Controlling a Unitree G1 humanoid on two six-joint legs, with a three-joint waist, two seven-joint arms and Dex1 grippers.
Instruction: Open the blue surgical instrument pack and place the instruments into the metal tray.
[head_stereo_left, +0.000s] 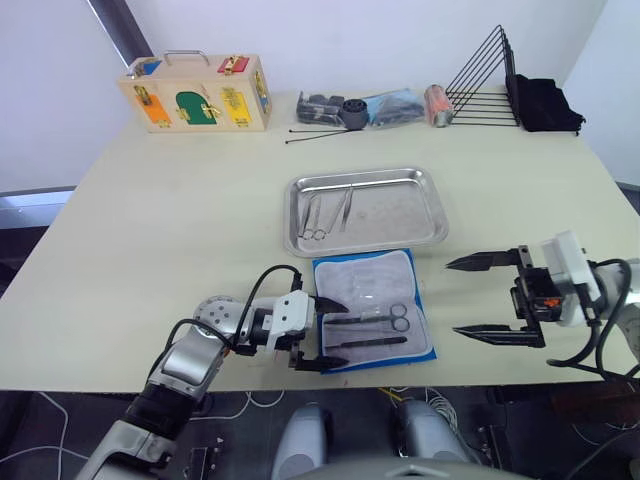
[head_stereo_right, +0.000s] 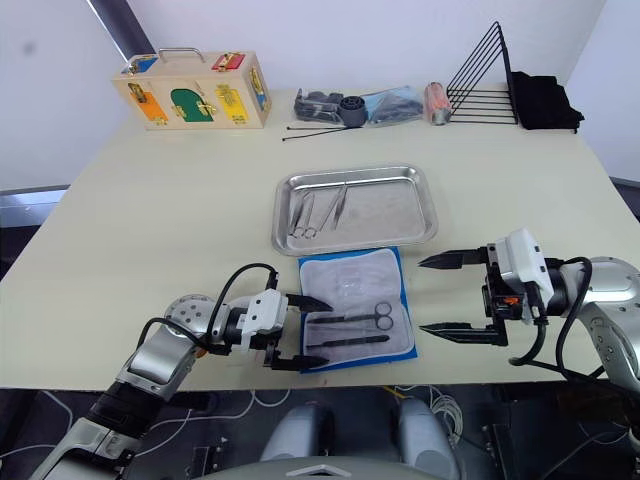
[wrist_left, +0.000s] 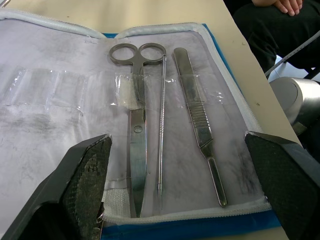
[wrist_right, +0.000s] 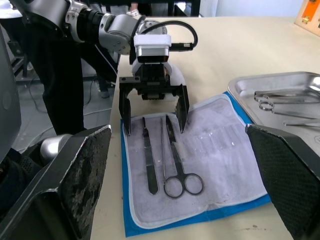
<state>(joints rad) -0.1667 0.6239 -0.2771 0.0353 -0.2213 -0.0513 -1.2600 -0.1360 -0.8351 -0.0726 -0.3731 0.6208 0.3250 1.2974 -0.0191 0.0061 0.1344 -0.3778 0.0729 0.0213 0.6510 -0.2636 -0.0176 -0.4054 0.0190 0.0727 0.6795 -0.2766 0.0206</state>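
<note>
left gripper (head_stereo_left: 322, 337) sits at the near-left edge of the blue surgical instrument pack (head_stereo_left: 374, 310), fingers spread wide w/ nothing between them, one tip over the pouch's lining, the other at its near corner. pack lies unfolded flat on the table (head_stereo_left: 150, 260), grey lining up, just in front of the metal tray (head_stereo_left: 365, 209)

still tucked under the clear pocket strips: scissors (wrist_left: 136, 145), a thin probe (wrist_left: 161, 130) beside them and a flat scalpel-type handle (wrist_left: 200, 130) – all parallel, tips toward the left gripper. these are slim, stiff, polished steel, so prob light but slippery, and they lie flush on soft fabric w/ little room under them. best hold i'd judge: across the scissors' shank just below the ring handles, or by the rings themselves, then slide lengthwise out of the strip, not straight up. the pouch is limp and light, likely to drag along unless pinned. probe is thinnest, hardest to pinch

right gripper (head_stereo_left: 495, 297) hovers over bare table just right of the pack, also released and wide apart, free to hold the fabric down

farther on, the tray already holds a pair of scissors (head_stereo_left: 312, 220) and tweezers (head_stereo_left: 345, 207) in its left half; rest of it bare

far edge: wooden latch box (head_stereo_left: 196, 92), black wire rack (head_stereo_left: 485, 75)
</note>
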